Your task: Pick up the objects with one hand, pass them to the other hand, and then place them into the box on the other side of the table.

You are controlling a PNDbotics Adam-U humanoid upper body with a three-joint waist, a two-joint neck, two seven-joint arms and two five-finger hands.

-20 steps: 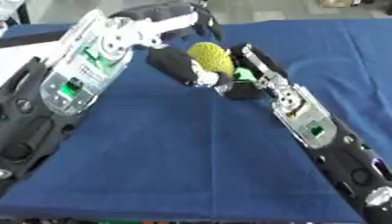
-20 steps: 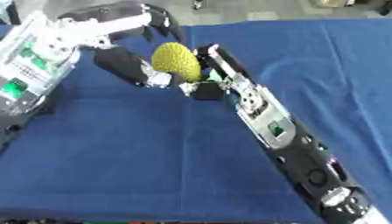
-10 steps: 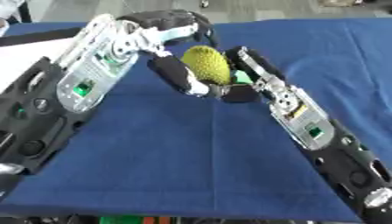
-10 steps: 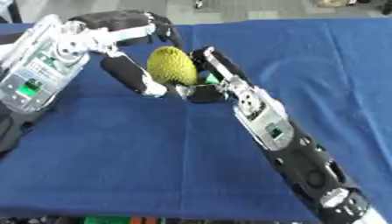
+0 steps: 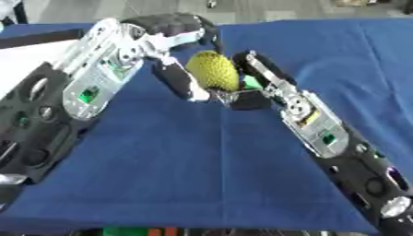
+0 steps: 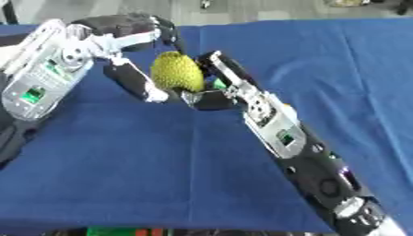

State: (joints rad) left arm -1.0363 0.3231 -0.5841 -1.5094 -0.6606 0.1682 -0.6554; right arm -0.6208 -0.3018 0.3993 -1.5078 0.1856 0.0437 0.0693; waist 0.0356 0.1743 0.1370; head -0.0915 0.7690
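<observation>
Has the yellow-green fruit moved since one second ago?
Yes. The fruit sits a little lower in both views, but the table's far edge hardly shifted, so the fruit itself has moved.

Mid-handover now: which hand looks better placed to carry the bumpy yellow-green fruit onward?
Probably left. The left hand wraps over and beside the bumpy yellow-green oval fruit, while the right hand only props it from below. No box is in view.
</observation>
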